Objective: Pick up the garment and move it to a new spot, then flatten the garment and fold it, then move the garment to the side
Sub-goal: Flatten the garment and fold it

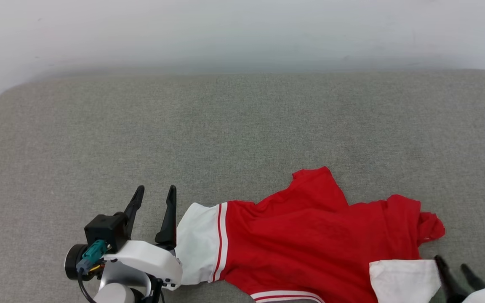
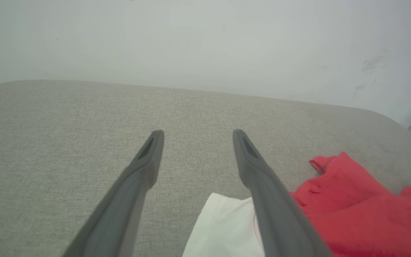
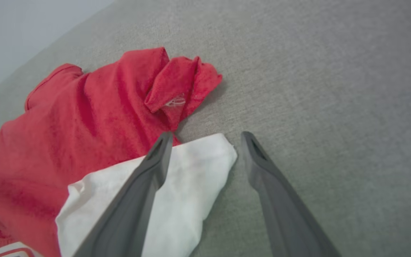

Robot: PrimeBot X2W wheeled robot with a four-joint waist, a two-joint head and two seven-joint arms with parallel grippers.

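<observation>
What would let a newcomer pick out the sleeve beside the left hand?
Start at the grey cushion, where a red garment lies crumpled near the front edge. At its left end, beside the left hand, a white sleeve sticks out. Unlike the other sleeve, plain white, it carries red stripes.

One red T-shirt (image 1: 310, 235) on one grey fabric-covered surface (image 1: 242, 126), before one pale wall (image 1: 242, 33). Two white short sleeves, one at the robot's left (image 1: 196, 244) and one at the lower right (image 1: 402, 280). Two bands of red-and-white striped trim, one on the left sleeve (image 1: 221, 240) and one at the shirt's lower edge (image 1: 286, 296). Two grippers, the left gripper (image 1: 156, 188) and the right gripper (image 3: 207, 135), with two long dark fingers (image 2: 148, 157) apiece, four in all.
</observation>
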